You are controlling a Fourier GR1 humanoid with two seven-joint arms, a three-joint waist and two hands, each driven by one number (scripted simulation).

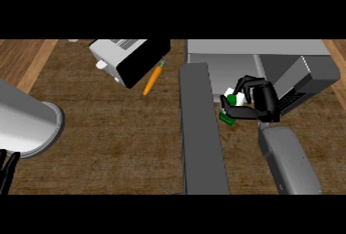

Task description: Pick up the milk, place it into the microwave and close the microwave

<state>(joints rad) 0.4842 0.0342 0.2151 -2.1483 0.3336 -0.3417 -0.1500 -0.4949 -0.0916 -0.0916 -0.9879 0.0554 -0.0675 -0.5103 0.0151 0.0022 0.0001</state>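
My right hand (260,103) is curled round the milk (230,99), a small white and green carton that shows only between the fingers and thumb. It hovers at the mouth of the grey microwave (270,52), which sits at the back right. The microwave's door (201,132) stands open, a long grey slab reaching toward me just left of the hand. At the lower left edge only the dark fingers of my left hand (8,168) show.
A carrot (153,80) lies on the brown counter next to a grey and black toaster (128,57) at the back. A large grey cylinder (27,119) fills the left edge. Wooden strips border the counter on both sides.
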